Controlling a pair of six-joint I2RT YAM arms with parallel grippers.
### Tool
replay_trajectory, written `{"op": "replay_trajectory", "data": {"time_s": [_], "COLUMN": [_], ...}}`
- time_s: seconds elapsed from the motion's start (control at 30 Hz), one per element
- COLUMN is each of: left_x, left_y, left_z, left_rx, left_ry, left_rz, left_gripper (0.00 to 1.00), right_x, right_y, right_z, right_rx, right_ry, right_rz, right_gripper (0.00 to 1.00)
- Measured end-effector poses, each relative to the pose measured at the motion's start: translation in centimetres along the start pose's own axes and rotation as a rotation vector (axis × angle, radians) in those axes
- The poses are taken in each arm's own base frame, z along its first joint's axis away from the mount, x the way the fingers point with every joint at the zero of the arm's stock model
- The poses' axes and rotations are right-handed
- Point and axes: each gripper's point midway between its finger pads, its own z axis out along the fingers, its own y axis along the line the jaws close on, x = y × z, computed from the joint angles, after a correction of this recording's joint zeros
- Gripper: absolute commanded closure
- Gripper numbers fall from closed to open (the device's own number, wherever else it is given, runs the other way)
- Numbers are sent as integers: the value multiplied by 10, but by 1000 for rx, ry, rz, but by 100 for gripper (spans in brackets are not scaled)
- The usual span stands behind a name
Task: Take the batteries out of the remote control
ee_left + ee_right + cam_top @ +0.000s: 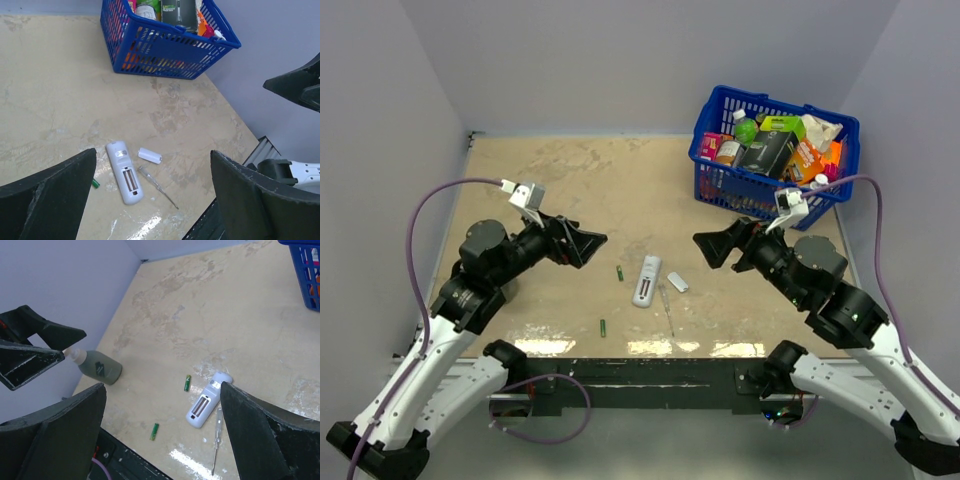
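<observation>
The white remote control point(647, 281) lies face down near the table's front middle, and its open battery bay point(130, 180) looks empty. Two green batteries rest on the table to its left, one close by point(619, 272) and one nearer the front edge point(603, 327); the right wrist view shows both batteries point(187, 383) point(155, 431) and the remote control point(205, 406). My left gripper point(593, 245) hangs open left of the remote, nothing between its fingers point(50, 200). My right gripper point(706, 251) hangs open to the right, also holding nothing.
A small white cover piece point(677, 282) and a thin clear screwdriver point(666, 308) lie just right of the remote. A blue basket point(715, 185) full of packages stands at the back right. A dark green bottle point(100, 367) lies near the left wall.
</observation>
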Motion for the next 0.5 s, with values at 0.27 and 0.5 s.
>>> {"op": "replay_trajectory", "data": {"time_s": [0.27, 0.5], "left_x": [-6, -7], "left_y": [1, 2], "left_z": [-5, -9], "left_rx": [-20, -31], "left_ry": [-33, -41], "left_rz": [-1, -1], "left_gripper": [0, 0], "right_x": [-5, -8], "right_y": [-3, -2], "right_z": [-3, -7], "right_rx": [15, 7], "right_ry": [-24, -38], "right_rz": [9, 10], "right_gripper": [2, 1]}}
